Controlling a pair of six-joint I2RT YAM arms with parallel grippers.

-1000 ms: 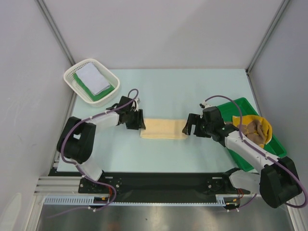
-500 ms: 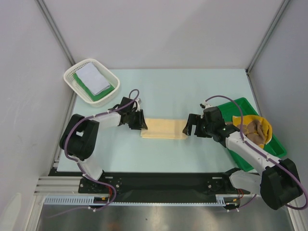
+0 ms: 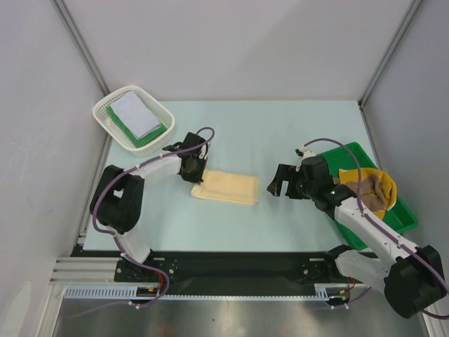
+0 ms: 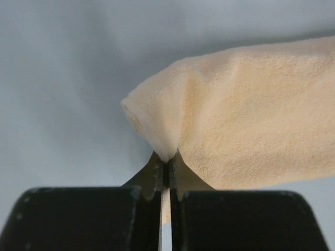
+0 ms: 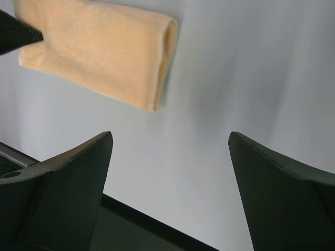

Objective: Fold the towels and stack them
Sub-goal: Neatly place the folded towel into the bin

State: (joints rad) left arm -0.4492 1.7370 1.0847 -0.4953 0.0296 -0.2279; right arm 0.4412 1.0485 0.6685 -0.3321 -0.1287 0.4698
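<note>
Left end effector point(image 4: 167, 168) is pinching shut on the cream towel point(image 3: 224, 188), biting a peak of cloth at its left end. The nap is bunching up at the jaw line in the left wrist view. Right end effector point(image 3: 280, 184) is sitting wide open and empty, just right of the towel's right end and not touching it.

The cream towel is lying on the bench point(image 3: 266, 133) mid-scene between the two arms. It's slightly skewed and already folded, with doubled layers showing at its right edge in the right wrist view.

Handling, my read:
- It's looking light, soft and limp, so it's going to drape and sag rather than hold shape.
- The terry surface is giving decent grip, and nothing about it is fragile.
- Main risk is the layers sliding apart or one layer peeling off.
- Best hold is at a corner or along the folded edge, pinching through all layers, not mid-panel.

Count:
- Cream towel: 1, on the bench.
- White towel point(image 3: 137, 114): 1, folded, lying on the green towel point(image 3: 156, 133): 1. Both are in the white basket point(image 3: 112, 104), far left.
- Crumpled yellow-and-tan heap point(image 3: 372, 186): lying in the green tray point(image 3: 354, 151) on the right. Can't tell whether it's one cloth or two.
- Basket: 1. Tray: 1.
</note>
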